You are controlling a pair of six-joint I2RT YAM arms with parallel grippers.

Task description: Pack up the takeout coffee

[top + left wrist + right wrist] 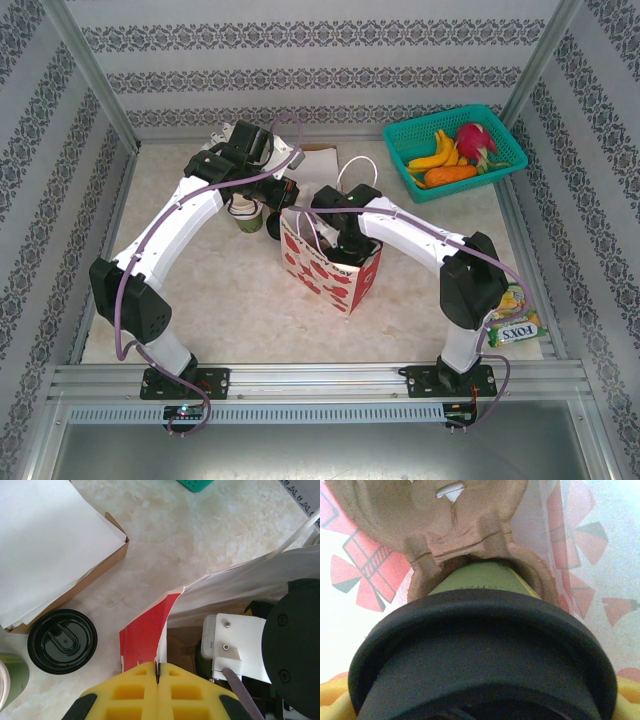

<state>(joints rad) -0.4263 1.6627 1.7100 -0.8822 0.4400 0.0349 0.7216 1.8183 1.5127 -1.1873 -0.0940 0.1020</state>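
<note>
The takeout coffee (480, 635), a green cup under a black lid, sits low in a hole of the brown cardboard carrier (435, 510) inside the red-flowered paper bag (335, 278). My right gripper (480, 702) reaches down into the bag, and its yellow fingertips (331, 700) hug both sides of the lid. My left gripper (158, 669) is shut on the bag's upper rim (146, 635), pinching the paper edge between its yellow pads. From above, the left gripper (288, 198) is at the bag's far left corner and the right arm (400, 225) arches over the bag's mouth.
A black round lid (62, 641) and a stack of green cups (245, 215) stand just left of the bag. Behind them is a cardboard box with white paper (50, 545). A teal fruit basket (500, 128) sits back right, and a green snack packet (515, 322) lies by the right arm's base.
</note>
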